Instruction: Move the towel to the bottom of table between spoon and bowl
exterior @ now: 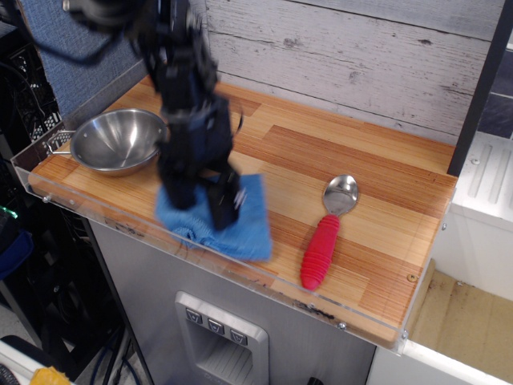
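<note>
The blue towel [240,228] is at the front edge of the wooden table [361,160], between the steel bowl [118,140] on the left and the red-handled spoon [325,241] on the right. Its front left part overlaps the clear acrylic rim [353,317]. My gripper [202,204] points down onto the towel's left half. It is motion-blurred, and its two black fingers [224,207] straddle a bunched part of the cloth but do not grip it. The arm hides the towel's back left part.
A grey plank wall [361,56] runs behind the table. A blue panel [72,48] stands at the left. The table's front drops off to a grey cabinet [216,329]. A black post [481,88] stands at the right edge.
</note>
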Available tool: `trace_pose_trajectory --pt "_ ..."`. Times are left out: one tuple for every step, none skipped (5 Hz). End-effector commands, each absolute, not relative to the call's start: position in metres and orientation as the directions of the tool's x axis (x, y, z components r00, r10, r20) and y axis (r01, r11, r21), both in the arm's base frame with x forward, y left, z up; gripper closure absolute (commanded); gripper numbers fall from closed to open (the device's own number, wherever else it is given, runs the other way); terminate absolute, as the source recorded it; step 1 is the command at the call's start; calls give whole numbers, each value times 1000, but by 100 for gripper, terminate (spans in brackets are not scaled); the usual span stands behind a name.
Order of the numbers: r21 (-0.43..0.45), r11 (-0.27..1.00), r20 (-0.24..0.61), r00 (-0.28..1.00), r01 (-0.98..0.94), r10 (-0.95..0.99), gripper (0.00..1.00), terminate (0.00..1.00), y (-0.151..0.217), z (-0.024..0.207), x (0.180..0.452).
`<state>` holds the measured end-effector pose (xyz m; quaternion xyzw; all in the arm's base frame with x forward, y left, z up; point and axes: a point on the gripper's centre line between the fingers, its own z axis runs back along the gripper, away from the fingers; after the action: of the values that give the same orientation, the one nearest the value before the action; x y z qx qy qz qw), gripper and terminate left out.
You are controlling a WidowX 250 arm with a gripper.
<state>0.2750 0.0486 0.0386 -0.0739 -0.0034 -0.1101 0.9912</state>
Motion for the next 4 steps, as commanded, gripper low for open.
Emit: trace_pose_trajectory --pt "-137 957 170 958 256 -232 0 0 47 87 292" --pt "-103 960 165 956 262 -243 0 0 42 98 291" --pt "-17 977 127 970 211 -207 0 0 42 112 284" --pt "29 982 123 975 185 -187 0 0 40 123 281"
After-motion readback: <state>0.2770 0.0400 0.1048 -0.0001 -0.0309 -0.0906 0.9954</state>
